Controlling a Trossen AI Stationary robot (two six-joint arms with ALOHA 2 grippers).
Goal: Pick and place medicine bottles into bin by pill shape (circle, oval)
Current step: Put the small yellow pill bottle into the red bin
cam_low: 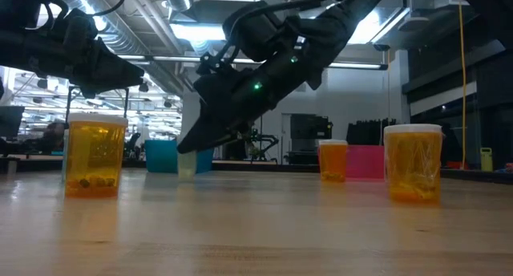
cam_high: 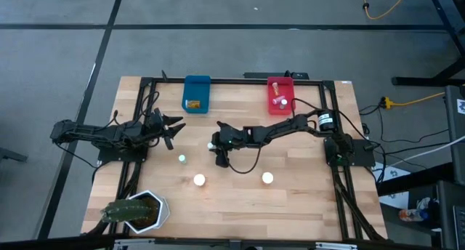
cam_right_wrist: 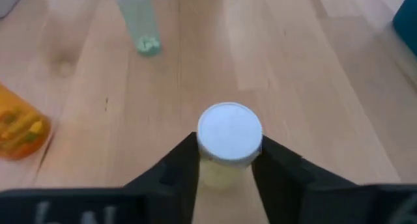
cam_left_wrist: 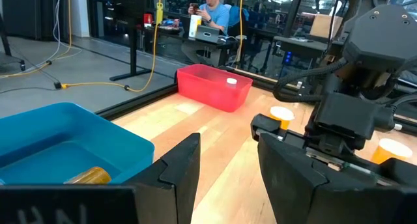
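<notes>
White-capped pale bottle (cam_right_wrist: 229, 142) stands mid-table, clamped between the fingers of the right gripper (cam_right_wrist: 228, 160), while the left gripper (cam_high: 173, 128) hovers with jaws slightly parted near the blue bin (cam_high: 196, 94), well apart from the red bin (cam_high: 280, 95).

Two bins stand along the far edge of the wooden tabletop (cam_high: 290, 199): the blue plastic bin (cam_high: 196, 94) to the left, the red plastic bin (cam_high: 280, 95) to the right. A green plant in a white pot (cam_high: 136, 211) sits at the near left corner. Three white-capped medicine bottles lie apart in the near middle (cam_high: 182, 159) (cam_high: 199, 180) (cam_high: 267, 178). The right tool (cam_right_wrist: 225, 162) is clamped round a pale white-capped bottle (cam_right_wrist: 228, 136) at the tabletop's centre; the left tool (cam_high: 174, 126) hangs left of it.
</notes>
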